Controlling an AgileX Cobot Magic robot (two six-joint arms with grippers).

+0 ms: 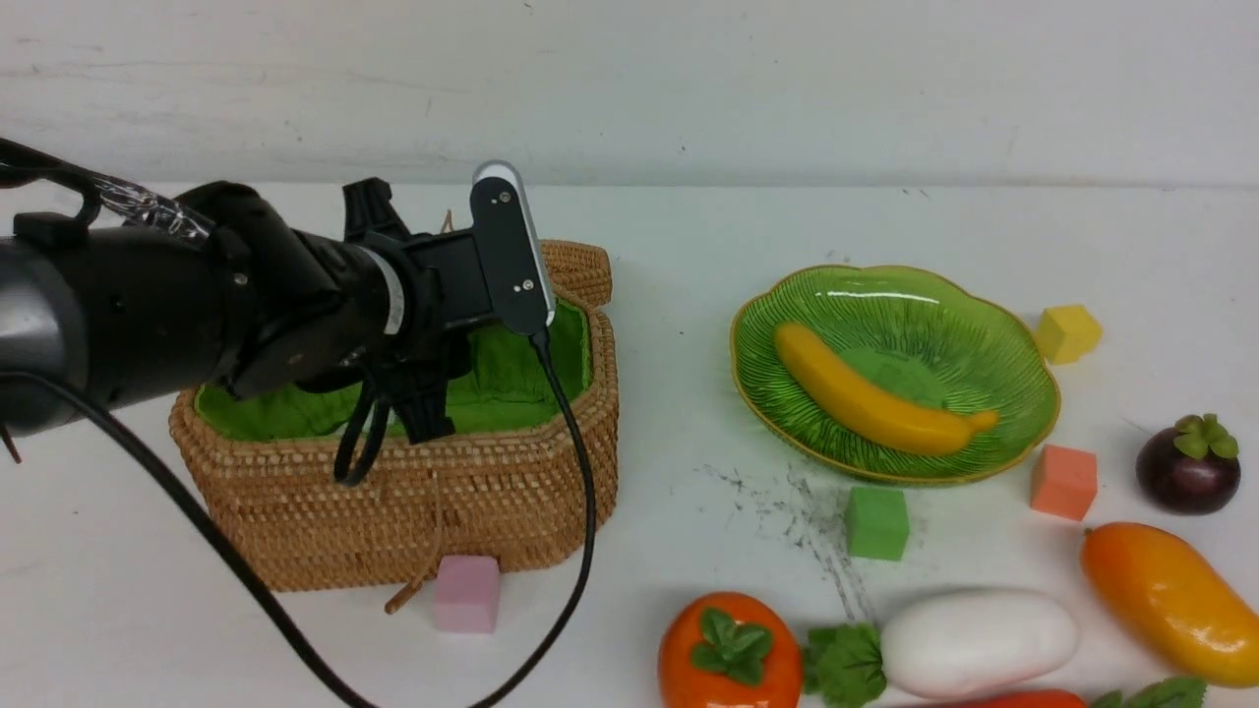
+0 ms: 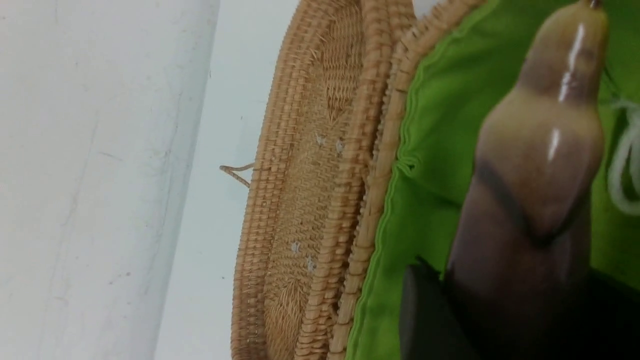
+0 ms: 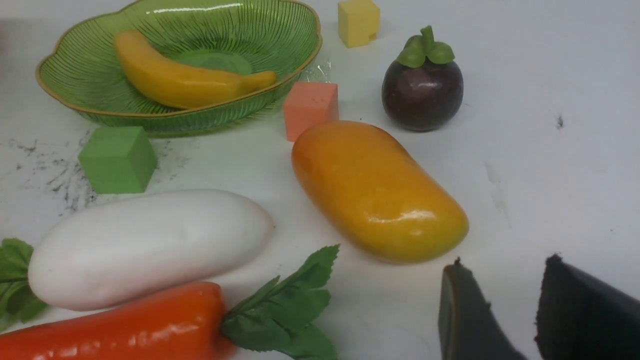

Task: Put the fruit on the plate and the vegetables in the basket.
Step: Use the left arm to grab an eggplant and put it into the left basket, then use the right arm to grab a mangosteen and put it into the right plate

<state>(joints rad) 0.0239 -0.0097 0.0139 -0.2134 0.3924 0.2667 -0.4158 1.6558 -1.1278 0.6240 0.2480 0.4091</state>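
Purple eggplant (image 2: 535, 200) is gripped by left jaws at the basket (image 1: 334, 511); right jaws open.

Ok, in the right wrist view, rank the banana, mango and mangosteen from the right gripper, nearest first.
Nearest to the right gripper:
1. Mango, on the table.
2. Mangosteen, beyond the mango.
3. Banana, on the plate.

One plate (image 1: 900, 374), one basket (image 1: 393, 511), four fruits (image 1: 866, 398) (image 1: 1188, 477) (image 1: 1166, 595) (image 1: 730, 669): one on plate, three off plate; three vegetables (image 1: 979, 641) (image 1: 1028, 700) (image 2: 535, 200), four blocks (image 1: 1068, 333) (image 1: 1064, 482) (image 1: 877, 523) (image 1: 467, 594), all off plate
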